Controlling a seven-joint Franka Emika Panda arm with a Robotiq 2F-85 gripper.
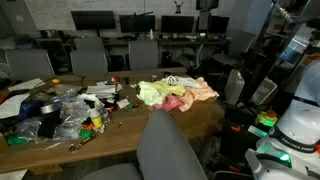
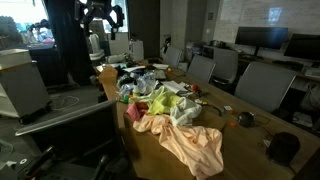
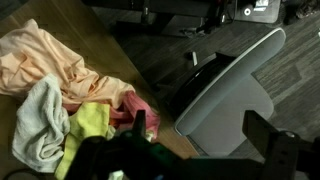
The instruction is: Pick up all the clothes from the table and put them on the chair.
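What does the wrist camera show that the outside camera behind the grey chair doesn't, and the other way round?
Only the wrist view: a close downward look past the open tool and its dark fingers. Only the exterior view: the heap of clear plastic bags on the table and the row of monitors behind it. Both: the piled clothes, the brown table and the grey chair.
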